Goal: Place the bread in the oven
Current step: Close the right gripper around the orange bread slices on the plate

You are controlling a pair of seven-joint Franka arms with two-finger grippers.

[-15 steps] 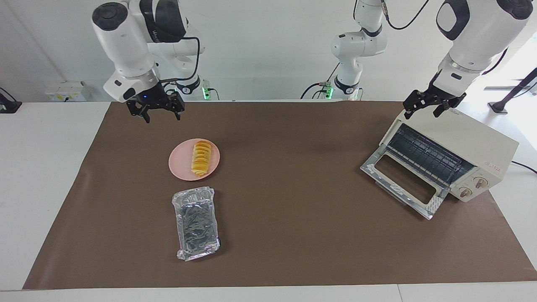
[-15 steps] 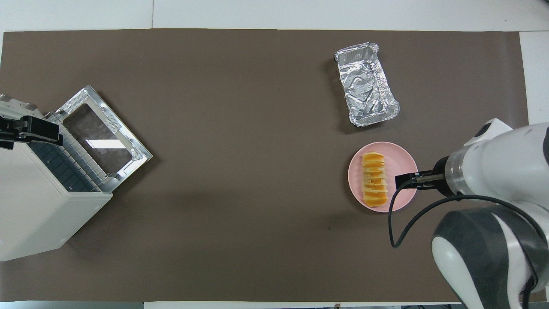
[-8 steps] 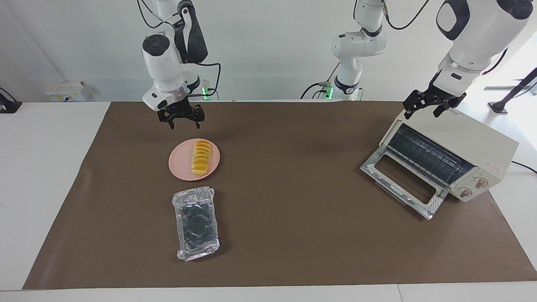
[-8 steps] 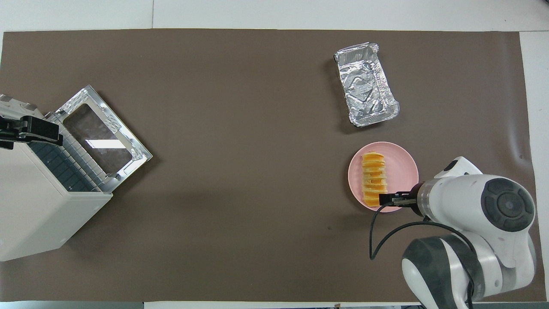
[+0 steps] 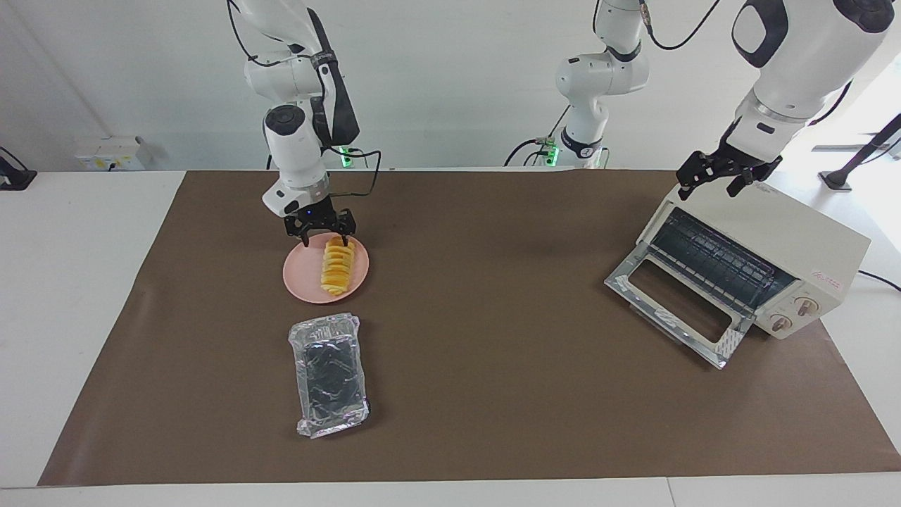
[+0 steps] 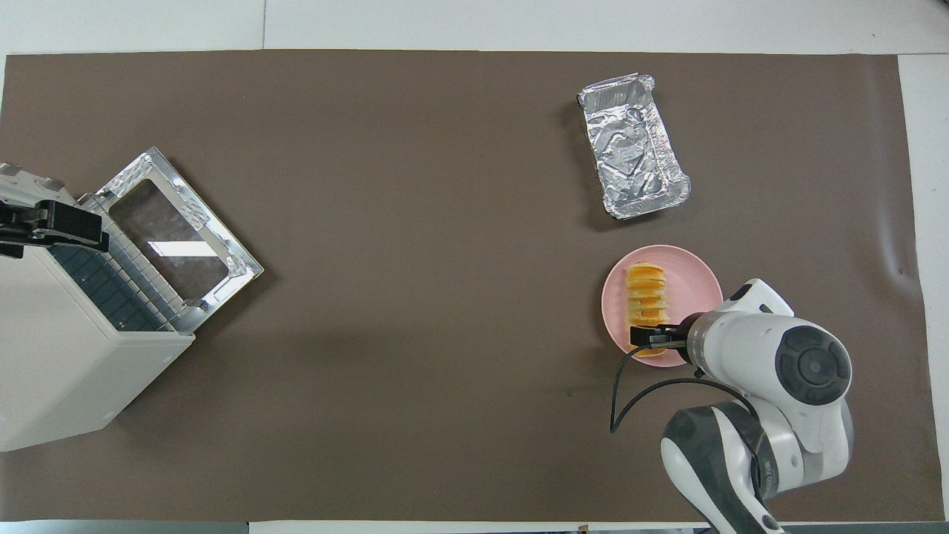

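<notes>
- The bread [image 5: 336, 265] lies on the pink plate [image 5: 303, 282], toward the right arm's end of the bench; the oven [image 5: 764, 260] sits with its door down at the left arm's end
- The right gripper [image 5: 325, 238] hangs over the bread's near end, fingers spread wide, holding nothing; the left gripper [image 5: 725, 176] waits over the oven, fingers apart too
- A grab so near the end could tip the bread or push the plate
- The facing view shows the gap under the fingers; the overhead view hides the bread's end under the gripper

Robotics lab, robot arms [image 5: 303, 105], papered table [image 5: 493, 394]
</notes>
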